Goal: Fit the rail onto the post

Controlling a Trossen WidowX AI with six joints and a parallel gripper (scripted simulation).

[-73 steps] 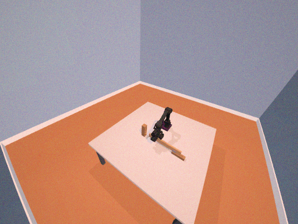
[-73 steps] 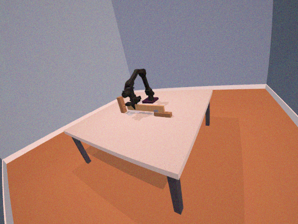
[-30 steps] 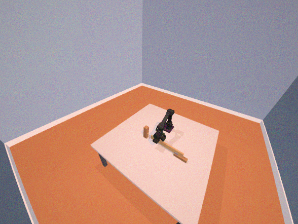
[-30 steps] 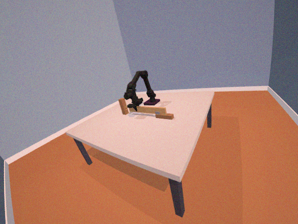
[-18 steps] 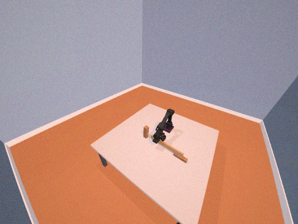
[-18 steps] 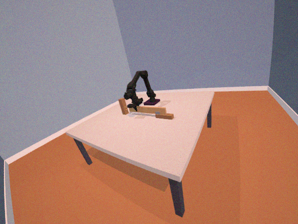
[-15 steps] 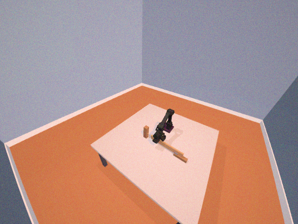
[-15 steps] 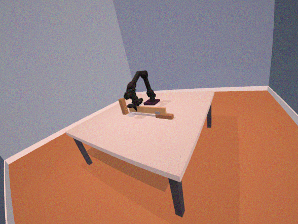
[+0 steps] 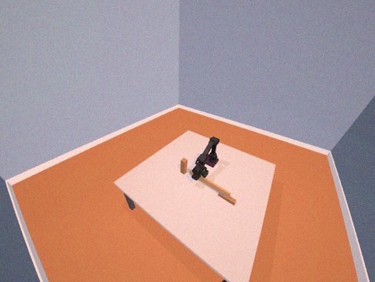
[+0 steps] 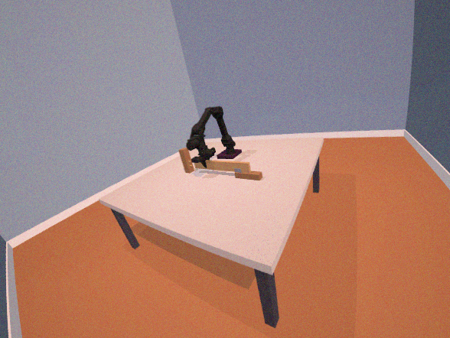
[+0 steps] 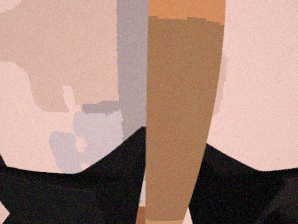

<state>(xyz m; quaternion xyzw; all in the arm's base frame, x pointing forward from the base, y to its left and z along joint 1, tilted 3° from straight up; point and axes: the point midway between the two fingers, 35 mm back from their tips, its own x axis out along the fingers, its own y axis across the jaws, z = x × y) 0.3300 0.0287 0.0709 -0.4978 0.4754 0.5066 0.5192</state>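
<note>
Top view: the bed rail [image 9: 214,185] [image 10: 226,166] [image 11: 182,120] ran from just beside the wooden post [image 9: 183,166] [image 10: 186,160] toward the footboard block [image 9: 227,199] [image 10: 249,175], nearer the desk's [image 9: 178,198] [image 10: 199,214] right edge; a gap remained at the post.

Exterior view: the claw [image 9: 196,177] [image 10: 204,162] gripped the rail near its post end. The rail appeared raised there; bracket seating could not be confirmed.

Wrist view: the claw was narrowly open, closed on both rail faces. Judged stiff, moderately heavy and leverage-prone; a hold near the post end suited aligning the holes.
</note>
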